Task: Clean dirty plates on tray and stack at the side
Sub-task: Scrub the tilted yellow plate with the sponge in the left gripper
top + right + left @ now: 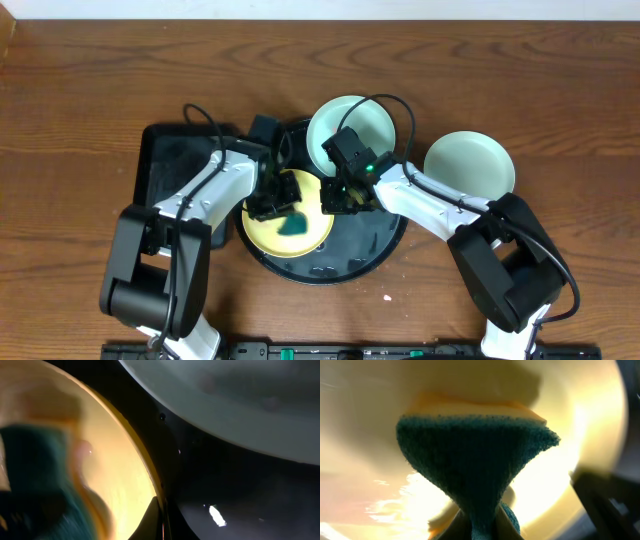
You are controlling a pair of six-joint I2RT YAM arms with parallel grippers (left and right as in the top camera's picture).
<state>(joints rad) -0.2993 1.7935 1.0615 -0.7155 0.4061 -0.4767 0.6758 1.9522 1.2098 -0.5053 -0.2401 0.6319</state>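
The pale yellow plate (275, 232) lies on the left part of the round black tray (375, 245). My left gripper (283, 208) is shut on the green sponge (295, 224) and presses it onto the yellow plate; the left wrist view shows the sponge (475, 465) against the plate (580, 435). My right gripper (333, 200) is shut on the yellow plate's right rim (150, 480). One mint-green plate (350, 128) rests at the tray's far edge, also in the right wrist view (240, 400). The other mint-green plate (469, 163) sits on the table right of the tray.
A rectangular black tray (170, 160) lies left of the round tray, under my left arm. Bare wooden table (90, 90) surrounds everything. A small white crumb (388, 296) lies near the front.
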